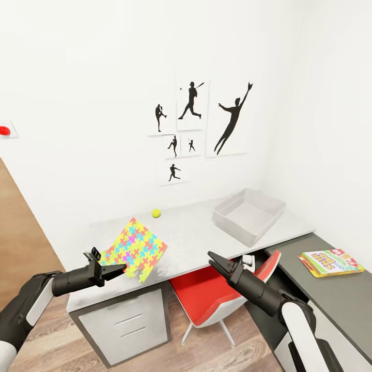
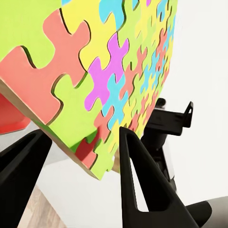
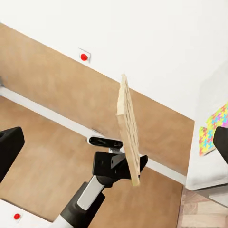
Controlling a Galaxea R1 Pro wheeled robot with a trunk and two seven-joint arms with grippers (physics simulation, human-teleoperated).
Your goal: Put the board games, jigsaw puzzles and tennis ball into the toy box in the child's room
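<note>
I see a puzzle [image 1: 135, 248] with bright, flat colours and a pale wood-like edge. The table [image 1: 196, 237] top looks smooth and matt. The floor [image 1: 51, 341] looks like wood planks. The chair [image 1: 206, 299] looks like shiny red plastic.

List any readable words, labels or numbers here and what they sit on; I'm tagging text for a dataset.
Board game: large purple letters on the mostly white cover, too blurred and angled to read for sure.
Jigsaw puzzle, wall pictures, toy box: no text.
</note>
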